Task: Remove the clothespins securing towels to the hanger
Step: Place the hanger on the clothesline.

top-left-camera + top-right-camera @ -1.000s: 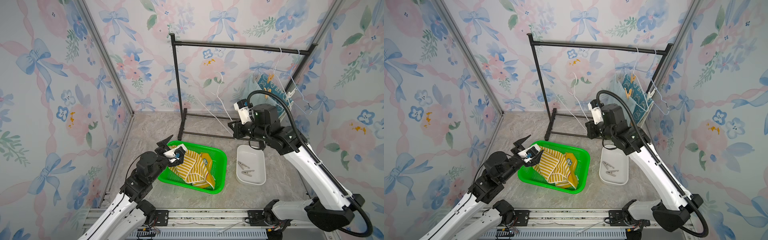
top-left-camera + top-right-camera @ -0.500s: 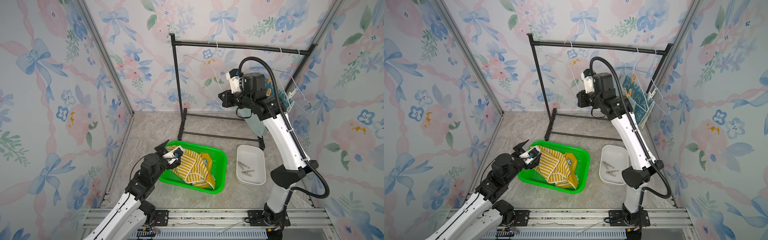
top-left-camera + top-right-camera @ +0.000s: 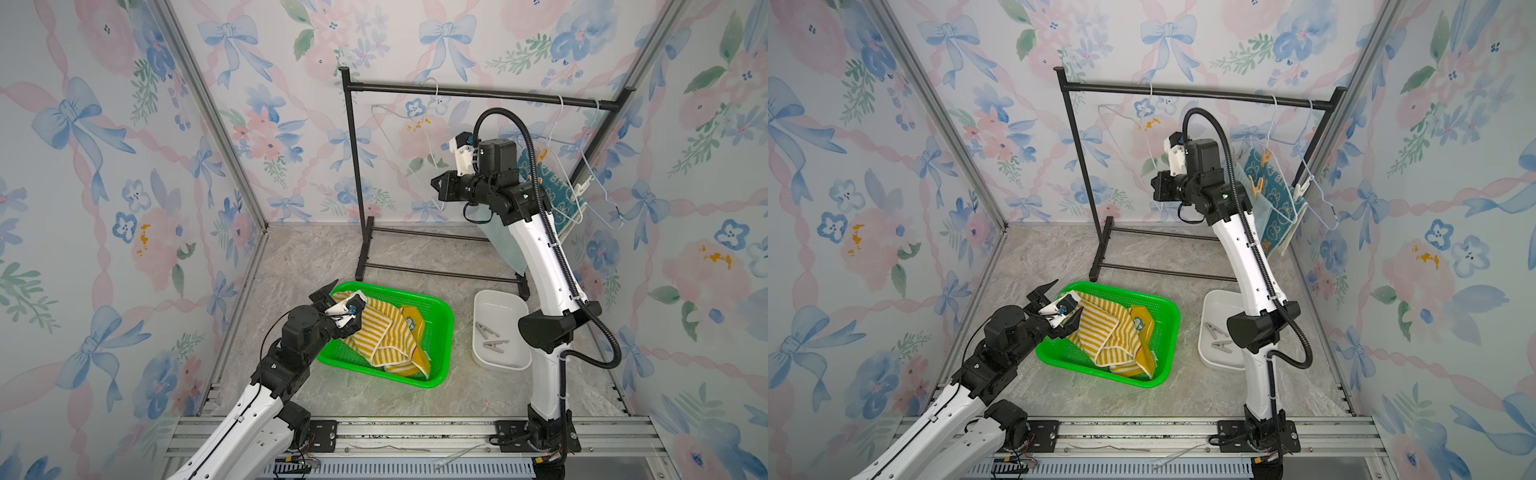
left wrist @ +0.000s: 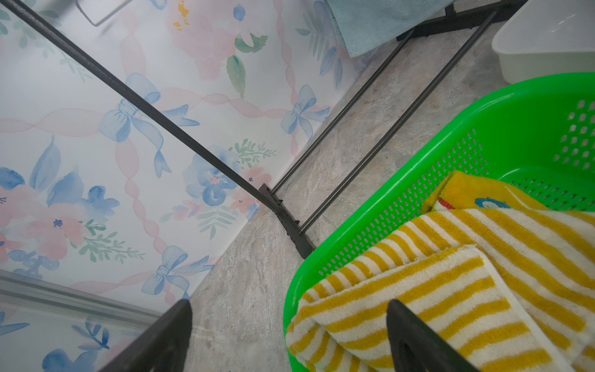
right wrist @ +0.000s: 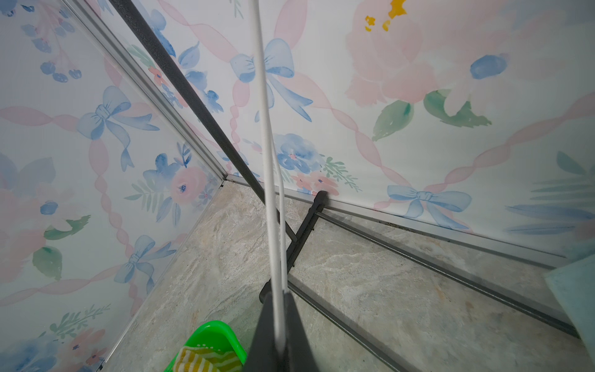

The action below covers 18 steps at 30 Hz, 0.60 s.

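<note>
Right wrist view shows the right fingers [image 5: 262, 341] clenched on a thin white wire hanger [image 5: 262, 96]. The left fingers [image 4: 415, 344] are spread wide, one over the yellow-and-white striped towel [image 4: 450, 290] in the green plastic basket [image 4: 483, 112]. Two grey clothespins [image 3: 487, 330] lie in the white tray [image 3: 500, 307].

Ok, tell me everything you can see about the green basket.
The green basket is bright glossy plastic, rectangular with rounded corners, and its walls and bottom are perforated with small holes. It sits flat on the marbled floor, in front of the black rack's foot. The white tray stands beside it, apart. Inside lie a crumpled yellow-and-white striped towel, which reaches the rim at one corner, and a yellow cloth with a blue figure. The left gripper, jaws open, hovers over that corner.
</note>
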Each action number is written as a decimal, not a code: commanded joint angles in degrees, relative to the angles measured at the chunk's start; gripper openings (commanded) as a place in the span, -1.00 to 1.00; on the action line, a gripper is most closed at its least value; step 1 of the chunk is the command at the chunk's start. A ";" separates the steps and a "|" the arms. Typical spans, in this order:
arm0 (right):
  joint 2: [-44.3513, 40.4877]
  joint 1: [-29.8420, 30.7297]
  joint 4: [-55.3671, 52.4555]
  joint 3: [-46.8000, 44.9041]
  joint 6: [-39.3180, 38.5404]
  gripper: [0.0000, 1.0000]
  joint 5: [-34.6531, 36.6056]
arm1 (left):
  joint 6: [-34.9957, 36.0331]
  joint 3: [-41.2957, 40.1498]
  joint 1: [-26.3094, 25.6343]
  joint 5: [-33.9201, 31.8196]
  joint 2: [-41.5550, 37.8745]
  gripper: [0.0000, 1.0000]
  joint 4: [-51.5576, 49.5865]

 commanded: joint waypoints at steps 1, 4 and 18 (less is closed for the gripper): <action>1.65 -0.37 2.70 2.06 1.52 -1.00 -2.33 | -0.81 -0.42 0.55 0.97 0.21 0.87 1.32; 2.16 -0.38 2.29 2.00 1.43 -1.00 -3.69 | -0.82 -0.39 0.81 1.29 0.39 0.88 1.30; 0.46 1.87 -1.78 0.00 -2.23 -0.59 -4.73 | -0.85 -0.23 1.25 2.26 0.47 0.90 1.04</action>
